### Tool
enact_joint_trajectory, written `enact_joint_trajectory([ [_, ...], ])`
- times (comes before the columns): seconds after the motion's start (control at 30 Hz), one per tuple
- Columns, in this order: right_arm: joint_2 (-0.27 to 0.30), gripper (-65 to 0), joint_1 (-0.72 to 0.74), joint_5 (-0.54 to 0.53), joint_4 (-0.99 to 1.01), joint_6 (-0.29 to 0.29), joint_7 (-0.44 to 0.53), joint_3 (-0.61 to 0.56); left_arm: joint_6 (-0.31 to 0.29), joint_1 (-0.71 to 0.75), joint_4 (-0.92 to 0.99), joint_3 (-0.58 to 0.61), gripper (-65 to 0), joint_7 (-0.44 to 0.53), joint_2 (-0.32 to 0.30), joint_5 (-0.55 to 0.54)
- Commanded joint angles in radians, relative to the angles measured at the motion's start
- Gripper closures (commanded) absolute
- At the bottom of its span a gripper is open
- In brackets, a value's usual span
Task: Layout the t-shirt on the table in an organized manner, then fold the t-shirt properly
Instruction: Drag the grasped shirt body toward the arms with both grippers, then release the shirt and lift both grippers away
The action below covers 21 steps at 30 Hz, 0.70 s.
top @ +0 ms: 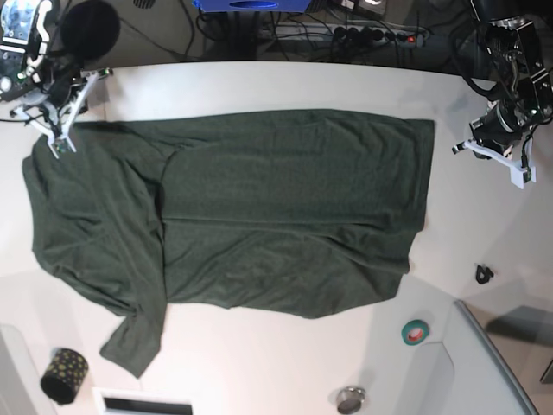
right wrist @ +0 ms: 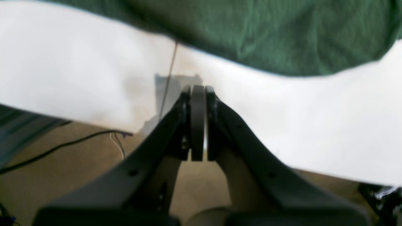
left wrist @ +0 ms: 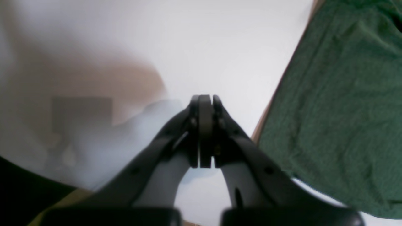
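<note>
Left wrist view: the left gripper [left wrist: 205, 131] has its jaws closed on nothing above the white worktop [left wrist: 220, 47]; the t-shirt [left wrist: 339, 103] lies beside it. Right wrist view: the right gripper [right wrist: 198, 122] is likewise closed and empty. Base view: the shirt lies spread between both arms.

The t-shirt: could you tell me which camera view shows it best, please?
The base view shows it best: the whole t-shirt lies spread on the table, its body, sleeves and hem visible. The left wrist view shows only one green edge beside the shut left gripper; the right wrist view shows only a strip beyond the shut right gripper.
</note>
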State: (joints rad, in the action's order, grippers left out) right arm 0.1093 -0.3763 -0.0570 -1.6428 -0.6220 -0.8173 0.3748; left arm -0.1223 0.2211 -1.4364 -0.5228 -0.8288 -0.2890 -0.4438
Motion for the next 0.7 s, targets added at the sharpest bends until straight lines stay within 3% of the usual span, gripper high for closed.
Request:
enact_joint_trajectory([
  [0.0,0.008,-0.9,0.01,-0.005,-0.026,-0.002,0.013,0.01,-0.001,-0.005,-0.004,-0.004,0.0,0.013,-0.019,0.0],
  [0.17,0.007,-11.0,0.115,-0.005,0.005,0.0,0.013,0.112,-0.001,-0.005,0.001,0.017,0.0,0.013,-0.013,0.0],
  [0.23,0.007,-11.9,0.173,-0.005,0.046,0.0,0.013,0.128,-0.001,-0.005,0.003,0.072,0.0,0.015,-0.011,-0.002],
  [0.3,0.016,-9.8,0.231,-0.005,0.12,0.0,0.014,0.125,-0.001,-0.007,0.003,0.117,0.0,0.016,-0.008,-0.005],
  [0.4,0.03,0.0,0.314,-0.002,0.25,0.0,0.014,0.118,-0.001,-0.018,0.006,0.148,0.0,0.073,0.017,-0.002],
  [0.67,0.05,-0.8,0.288,-0.002,0.35,0.0,0.062,0.123,-0.001,-0.053,0.19,0.194,0.0,0.111,0.014,0.004],
])
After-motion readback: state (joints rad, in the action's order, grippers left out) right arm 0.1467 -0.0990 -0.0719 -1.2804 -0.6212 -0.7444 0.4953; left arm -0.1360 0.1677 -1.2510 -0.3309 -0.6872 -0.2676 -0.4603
